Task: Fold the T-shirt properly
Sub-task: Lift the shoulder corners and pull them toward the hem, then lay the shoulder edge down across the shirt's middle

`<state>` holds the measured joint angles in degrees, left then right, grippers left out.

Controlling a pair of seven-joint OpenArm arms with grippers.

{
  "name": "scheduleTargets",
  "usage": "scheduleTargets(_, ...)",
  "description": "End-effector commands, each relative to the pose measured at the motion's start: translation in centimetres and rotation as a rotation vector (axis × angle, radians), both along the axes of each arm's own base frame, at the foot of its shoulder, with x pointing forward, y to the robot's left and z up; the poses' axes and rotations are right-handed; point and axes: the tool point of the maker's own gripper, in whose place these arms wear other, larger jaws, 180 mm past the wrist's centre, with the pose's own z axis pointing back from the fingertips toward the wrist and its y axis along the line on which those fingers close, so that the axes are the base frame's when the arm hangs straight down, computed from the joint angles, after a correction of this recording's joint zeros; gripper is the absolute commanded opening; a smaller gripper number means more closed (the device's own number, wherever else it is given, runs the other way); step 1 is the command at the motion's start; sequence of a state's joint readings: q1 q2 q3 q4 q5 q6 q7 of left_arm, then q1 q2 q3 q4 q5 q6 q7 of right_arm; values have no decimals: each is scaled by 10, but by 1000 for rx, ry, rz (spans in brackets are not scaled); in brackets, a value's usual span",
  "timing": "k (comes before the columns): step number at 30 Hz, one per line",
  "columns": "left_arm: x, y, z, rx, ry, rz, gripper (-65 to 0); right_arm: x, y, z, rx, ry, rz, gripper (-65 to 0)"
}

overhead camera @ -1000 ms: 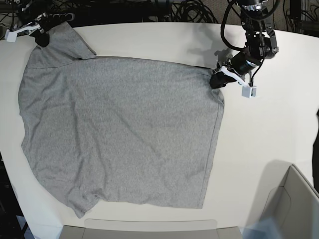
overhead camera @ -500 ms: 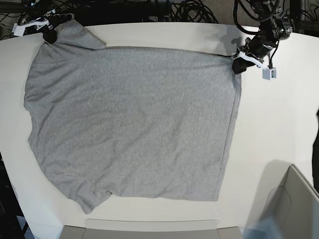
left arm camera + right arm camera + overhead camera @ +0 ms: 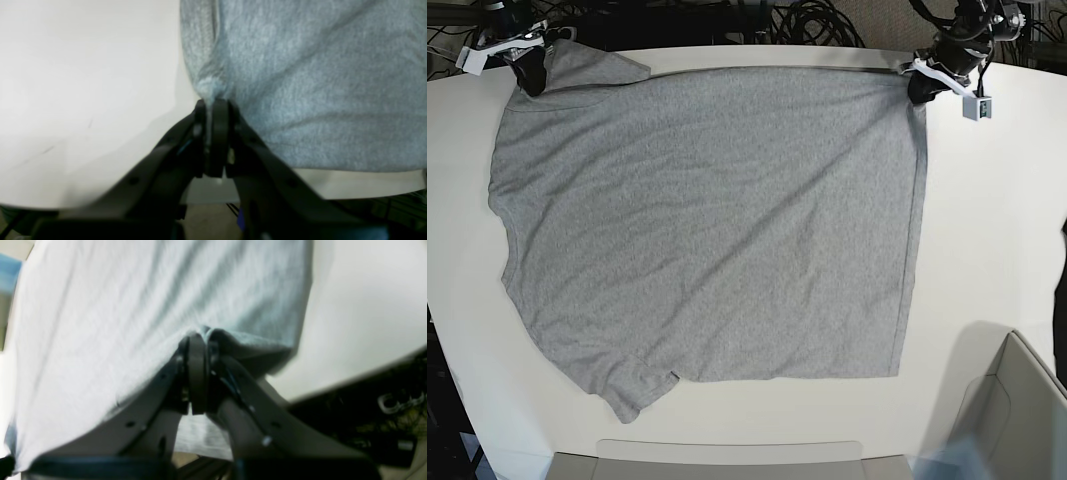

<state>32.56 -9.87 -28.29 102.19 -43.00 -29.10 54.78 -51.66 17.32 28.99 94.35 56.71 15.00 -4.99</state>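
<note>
T-shirt, plain side up, is spread over the table: I hold its two far corners, left gripper clamped at upper right, right gripper clamped at upper left, to keep that edge taut and raised for folding.

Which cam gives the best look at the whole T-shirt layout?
Base: the T-shirt shows whole, far edge held up, plain side up. Each wrist view shows only part of it, with a blurred corner pinched in the left gripper or right gripper.
</note>
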Motion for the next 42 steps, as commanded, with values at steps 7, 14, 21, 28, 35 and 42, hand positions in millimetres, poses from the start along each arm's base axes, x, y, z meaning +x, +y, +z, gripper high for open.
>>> scheduleTargets(7,14,4,17,23,-62,-1,-650,28,5,26,-19,-84,57,-650)
scheduleTargets(14,37,11,38,43,-96,97,-650,49,9,37,-27,-132,83,-650)
scheduleTargets(21,59,9,44,11,-63,97,-650,78,2,46,-60,-122,141,-650)
scheduleTargets(28,83,10,54,-29,-65,161,-650,112,-24,63,-189,-105,161,-650)
scheduleTargets(35,108,11,67,-62,-95,211,-650,148,-33,74,-322,-86,198,-650)
scheduleTargets(42,134,10,72,-116,-79,213,-650,176,-33,82,-410,-66,226,-650)
